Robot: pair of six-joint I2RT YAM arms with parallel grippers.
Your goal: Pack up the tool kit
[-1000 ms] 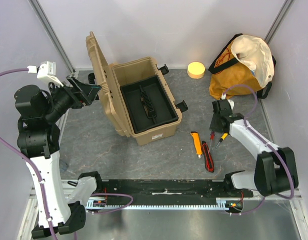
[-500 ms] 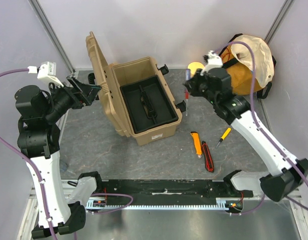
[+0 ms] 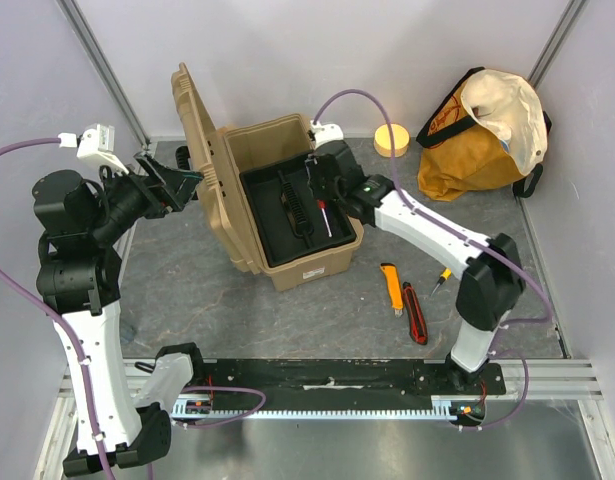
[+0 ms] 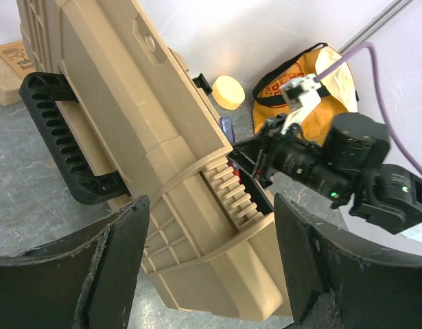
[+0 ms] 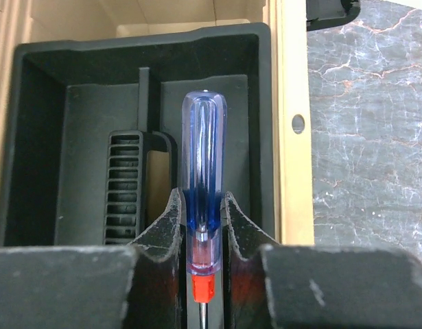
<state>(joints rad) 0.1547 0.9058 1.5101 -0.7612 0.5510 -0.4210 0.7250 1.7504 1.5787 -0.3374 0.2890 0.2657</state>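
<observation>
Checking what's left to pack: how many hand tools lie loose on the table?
3: an orange cutter, a red-and-black cutter beside it, and a yellow-handled screwdriver by the right arm. The bag may hide more.

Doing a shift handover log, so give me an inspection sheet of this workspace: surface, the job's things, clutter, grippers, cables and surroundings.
Surface: grey marbled table, loose tools on its right half.
Job's things: tan toolbox open, lid upright, black tray inside; blue-handled screwdriver held over the tray.
Clutter: orange knife, red-black tool, yellow screwdriver, yellow disc, cloth bag.
Grippers: right gripper shut on the screwdriver; left gripper open beside the lid.
Cables: purple cable loops above the right arm; none seen snagged.
Surroundings: pale walls; metal frame rails along them, small brown box behind the lid.
</observation>
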